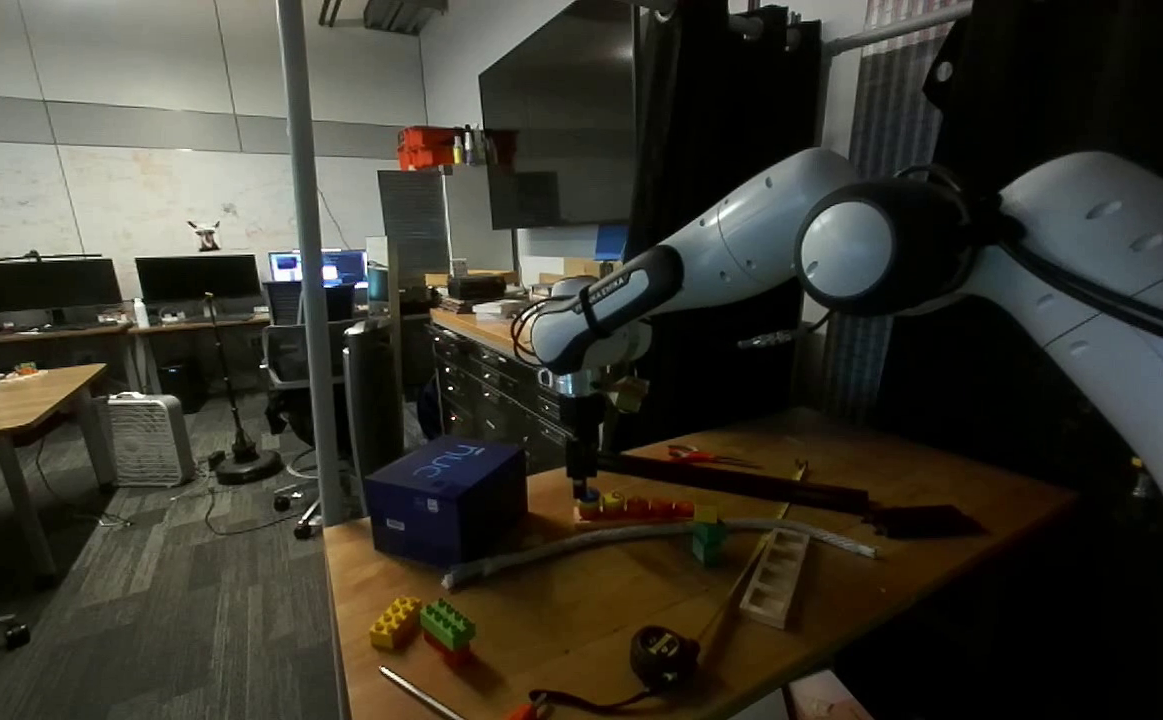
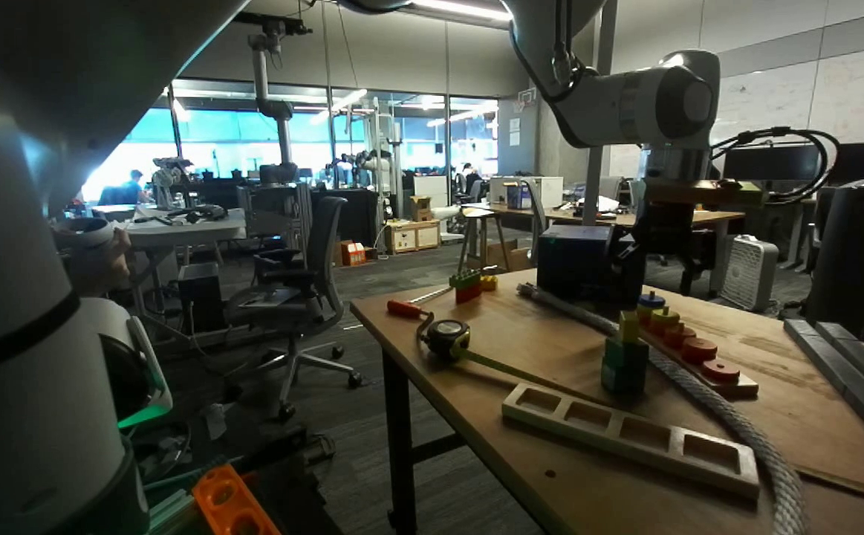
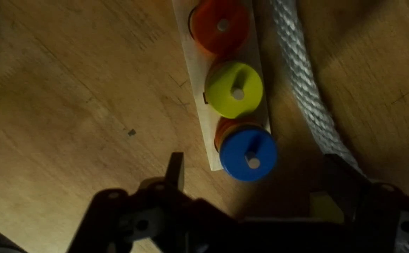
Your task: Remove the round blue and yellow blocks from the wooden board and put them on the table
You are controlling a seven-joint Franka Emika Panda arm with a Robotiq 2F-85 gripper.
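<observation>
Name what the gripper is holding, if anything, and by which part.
Nothing is held: the gripper stands open, and the wrist view shows gaps between its fingers and the round blue block.

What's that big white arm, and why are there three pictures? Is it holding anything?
That's a robot arm. Two pictures come from cameras standing outside it; the wrist view comes from a camera on its wrist, looking down. On the table is a wooden board with a round blue block and a round yellow block. Nearby are a braided rope, toy bricks, a tape measure and a dark blue box. The jaws are open and hold nothing; the blue block shows between them in the wrist view.
</observation>
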